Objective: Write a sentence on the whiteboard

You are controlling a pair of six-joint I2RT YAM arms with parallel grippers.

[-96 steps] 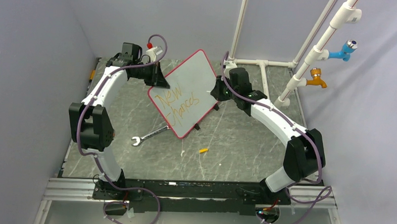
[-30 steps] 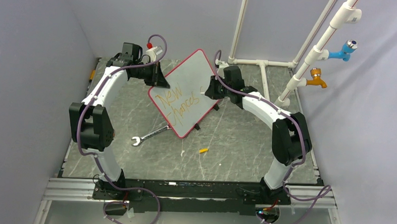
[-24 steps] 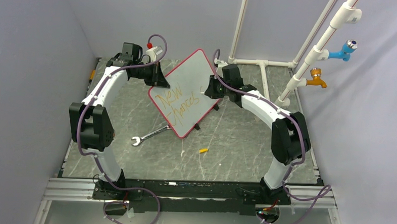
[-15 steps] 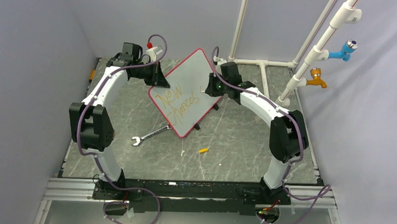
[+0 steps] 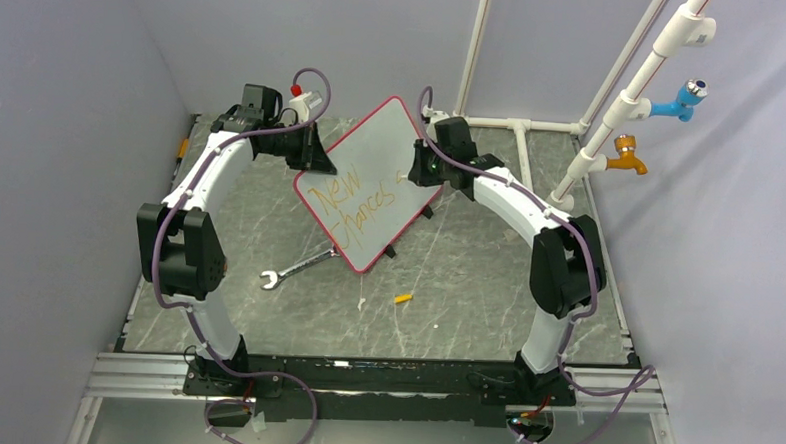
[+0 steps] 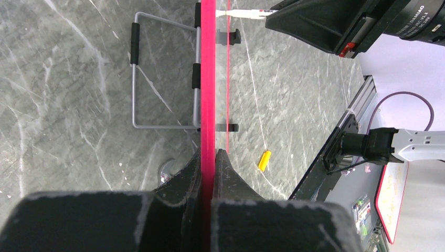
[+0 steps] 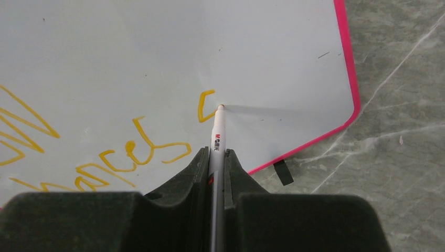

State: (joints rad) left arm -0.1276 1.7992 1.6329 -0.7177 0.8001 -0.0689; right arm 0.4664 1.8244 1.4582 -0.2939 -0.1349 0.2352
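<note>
The whiteboard, white with a red frame, stands tilted in the middle of the table. My left gripper is shut on its left edge; in the left wrist view the red frame runs edge-on between the jaws of the left gripper. My right gripper is shut on a white marker, whose tip touches the whiteboard beside a fresh orange "c" stroke. The sentence in orange reads "New chances", and its end shows in the right wrist view.
A wrench lies on the grey table below the board. A small orange cap lies nearer the front, also seen as the orange cap. White pipes with a blue valve and an orange valve stand at the back right.
The right arm has swung the marker from the board's right edge down and inward, and a new orange stroke has appeared right of "chances". The left arm and board have held still.
</note>
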